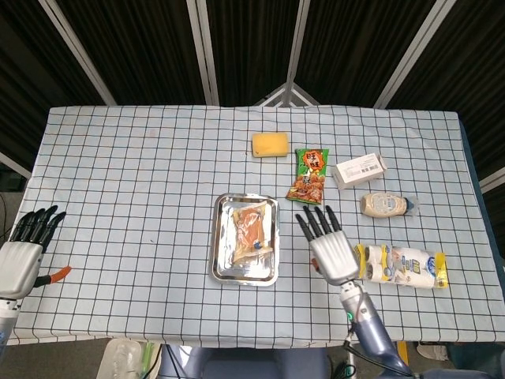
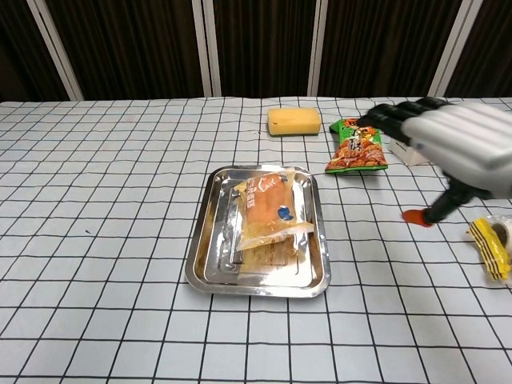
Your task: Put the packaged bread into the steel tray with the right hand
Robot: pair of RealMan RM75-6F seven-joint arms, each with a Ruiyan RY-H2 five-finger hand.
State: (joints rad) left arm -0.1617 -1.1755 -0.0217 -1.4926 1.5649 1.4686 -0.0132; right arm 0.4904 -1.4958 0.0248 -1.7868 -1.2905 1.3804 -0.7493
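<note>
The packaged bread [image 1: 251, 232] [image 2: 267, 216], an orange loaf in clear wrap, lies flat inside the steel tray [image 1: 222, 251] [image 2: 206, 268] at the middle of the table. My right hand [image 1: 330, 243] [image 2: 453, 147] hovers to the right of the tray, fingers spread and holding nothing, apart from the bread. At the far left edge my left hand [image 1: 24, 251] rests open beside the table; only the head view shows it.
Behind the tray sit a yellow sponge [image 1: 270, 144] [image 2: 294, 121] and a green snack bag [image 1: 309, 175] [image 2: 358, 146]. A white box [image 1: 360, 170], a sauce bottle [image 1: 385, 204] and a yellow-white package [image 1: 401, 265] lie to the right.
</note>
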